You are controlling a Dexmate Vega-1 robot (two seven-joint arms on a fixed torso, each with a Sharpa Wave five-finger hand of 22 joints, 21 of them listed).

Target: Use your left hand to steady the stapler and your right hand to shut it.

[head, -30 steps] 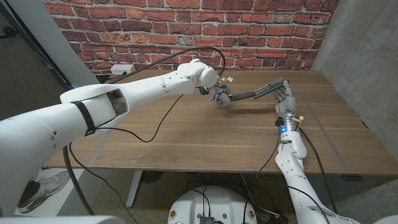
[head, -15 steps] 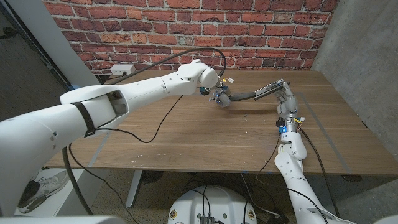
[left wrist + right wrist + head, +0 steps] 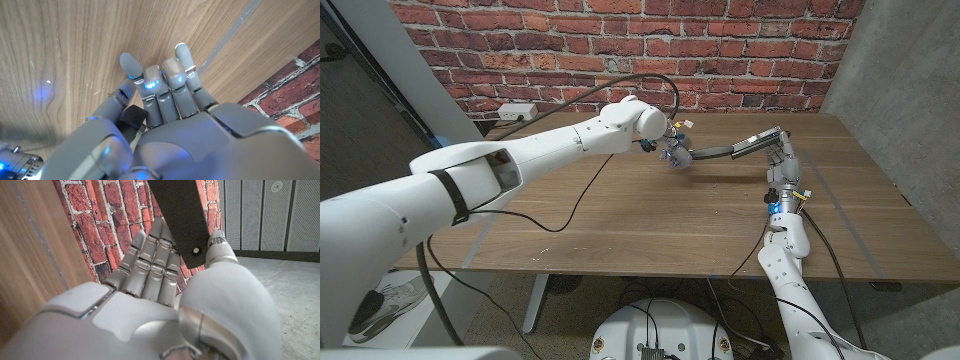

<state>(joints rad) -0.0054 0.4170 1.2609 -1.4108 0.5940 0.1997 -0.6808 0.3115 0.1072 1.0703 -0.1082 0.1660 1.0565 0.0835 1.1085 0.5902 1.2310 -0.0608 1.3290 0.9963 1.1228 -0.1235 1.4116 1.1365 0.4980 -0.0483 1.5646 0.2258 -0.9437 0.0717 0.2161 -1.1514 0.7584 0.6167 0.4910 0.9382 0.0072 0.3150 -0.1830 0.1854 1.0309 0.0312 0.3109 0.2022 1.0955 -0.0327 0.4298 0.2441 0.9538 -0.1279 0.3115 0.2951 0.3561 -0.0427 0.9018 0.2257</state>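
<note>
The stapler [image 3: 725,150] is held open far back above the wooden table [image 3: 620,220], its dark top arm slanting up to the right. My left hand [image 3: 672,155] grips its base end; in the left wrist view my left hand's fingers [image 3: 160,92] are closed around a black part of the stapler [image 3: 133,118]. My right hand [image 3: 780,165] stands upright at the raised tip. In the right wrist view the stapler's black arm [image 3: 180,210] runs between the thumb [image 3: 218,247] and the straight fingers [image 3: 150,255], which hold its end.
A black cable [image 3: 560,205] loops over the table's left half. A red brick wall [image 3: 620,40] runs along the back edge and a grey concrete wall [image 3: 910,100] closes the right side. A grey tape line [image 3: 845,215] crosses the wood near my right arm.
My right hand is still at the stapler's raised tip. My left hand and the base have barely shifted.
</note>
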